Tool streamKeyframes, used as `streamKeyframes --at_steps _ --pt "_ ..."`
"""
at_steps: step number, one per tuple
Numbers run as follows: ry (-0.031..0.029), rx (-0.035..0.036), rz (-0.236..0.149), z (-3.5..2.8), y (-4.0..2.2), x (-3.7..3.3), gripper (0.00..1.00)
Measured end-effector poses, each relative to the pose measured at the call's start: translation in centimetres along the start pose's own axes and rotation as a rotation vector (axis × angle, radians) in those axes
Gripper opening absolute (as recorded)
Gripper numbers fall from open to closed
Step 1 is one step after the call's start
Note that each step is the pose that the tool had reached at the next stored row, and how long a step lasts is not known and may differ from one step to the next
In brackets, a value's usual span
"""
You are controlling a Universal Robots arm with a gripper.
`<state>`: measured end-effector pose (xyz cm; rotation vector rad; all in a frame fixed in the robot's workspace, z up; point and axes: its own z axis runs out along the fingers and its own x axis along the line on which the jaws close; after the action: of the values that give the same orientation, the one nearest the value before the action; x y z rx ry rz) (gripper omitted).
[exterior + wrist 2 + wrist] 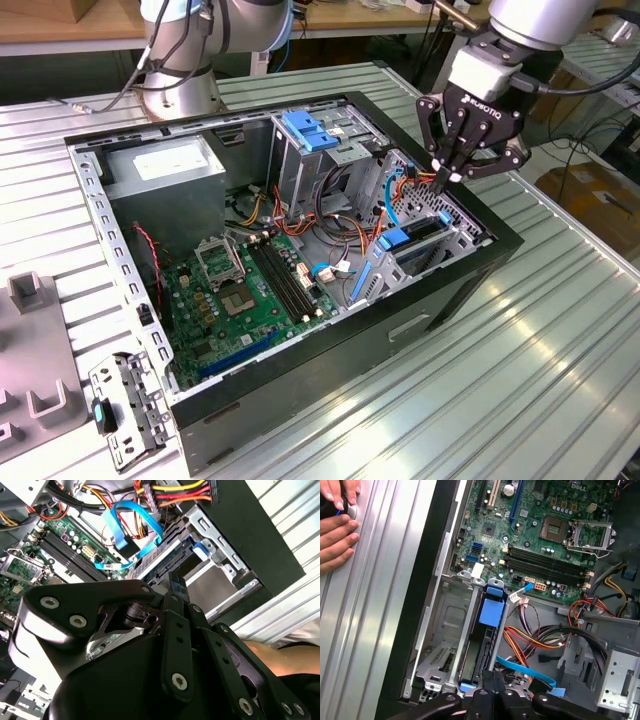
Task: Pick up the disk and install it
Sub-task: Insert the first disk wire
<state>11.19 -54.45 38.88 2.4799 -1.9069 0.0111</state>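
The disk [420, 236] stands on edge in the drive cage at the exterior view's right side of the open computer case [500, 250], its blue carrier bracket [396, 240] facing the motherboard. In both wrist views the disk [476, 657] [162, 565] sits down in the metal bay, blue tab [493, 611] at one end. My gripper [443, 178] hovers just above the disk's far end, beside the orange and blue cables. Its fingertips [177, 586] are pressed together, shut, with nothing visible between them.
The motherboard [250, 290], a power supply [170, 170] and a second drive cage with a blue top [310, 135] fill the case. Loose cables [530, 640] run beside the bay. A person's hand [337, 527] rests on the ribbed table. A metal bracket [125, 410] lies by the case.
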Motion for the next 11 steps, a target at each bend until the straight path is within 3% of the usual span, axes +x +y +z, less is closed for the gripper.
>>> streamKeyframes --at_steps 11 --pt "0.0014 -0.0004 -0.011 -0.01 -1.5 -1.09 0.11"
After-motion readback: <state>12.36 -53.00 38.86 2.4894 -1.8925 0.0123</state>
